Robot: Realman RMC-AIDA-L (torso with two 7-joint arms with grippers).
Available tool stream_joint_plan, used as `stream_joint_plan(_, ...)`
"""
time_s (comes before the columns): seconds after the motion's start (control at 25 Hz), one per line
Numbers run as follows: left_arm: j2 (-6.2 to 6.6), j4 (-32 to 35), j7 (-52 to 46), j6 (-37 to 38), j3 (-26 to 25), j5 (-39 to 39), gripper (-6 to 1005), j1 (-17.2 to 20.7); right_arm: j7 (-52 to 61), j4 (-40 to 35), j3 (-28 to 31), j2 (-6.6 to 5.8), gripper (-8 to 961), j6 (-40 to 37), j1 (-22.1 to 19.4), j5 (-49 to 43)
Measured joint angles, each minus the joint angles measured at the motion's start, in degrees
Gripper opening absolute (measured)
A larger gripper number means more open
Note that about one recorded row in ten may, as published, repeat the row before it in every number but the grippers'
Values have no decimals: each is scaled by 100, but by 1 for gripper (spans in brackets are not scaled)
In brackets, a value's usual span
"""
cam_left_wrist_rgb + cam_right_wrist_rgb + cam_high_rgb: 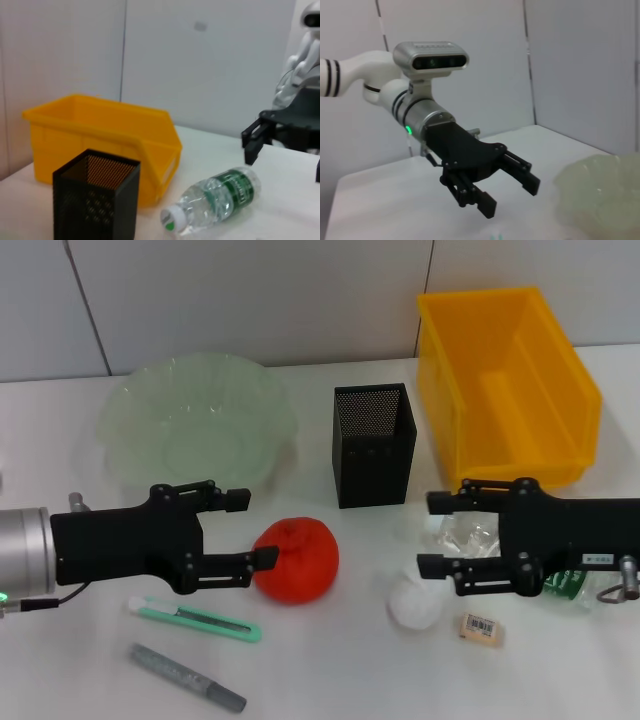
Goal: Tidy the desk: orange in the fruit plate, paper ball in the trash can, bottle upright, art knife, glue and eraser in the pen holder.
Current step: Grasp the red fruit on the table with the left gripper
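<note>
The orange [297, 558] rests on the table just off the fingertips of my left gripper [250, 530], which is open and higher than it; the right wrist view shows that left gripper [507, 195] open too. My right gripper [432, 534] hangs open over the bottle [466, 533], which lies on its side [215, 200]. A white paper ball [413, 602] and the eraser [480, 628] lie in front of it. The art knife [195, 620] and the glue [188, 677] lie at the front left. Behind stand the fruit plate [195, 420], the pen holder [373, 445] and the trash can [505, 385].
A white wall runs along the back of the table. The pen holder [95, 200] stands close to the trash can [100, 135], with a narrow gap between them. The fruit plate's rim [605, 195] shows in the right wrist view.
</note>
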Motion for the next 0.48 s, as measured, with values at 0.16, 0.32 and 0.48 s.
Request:
stream_joint_plan(0.16,-13,-394,-90,-405,21,51,800,-175,41,69,221,-2,773,-33,-91,-158)
stream_joint_plan(0.32,-13,-657,-154,-727,48,69,800,-310,113,186,474,-1,773,-100,-144,-340)
stream_joint_plan(0.48,-30,-850,-121,-1067,216,40,799,-396,182,235,882,-2,772,-278,-156,-487)
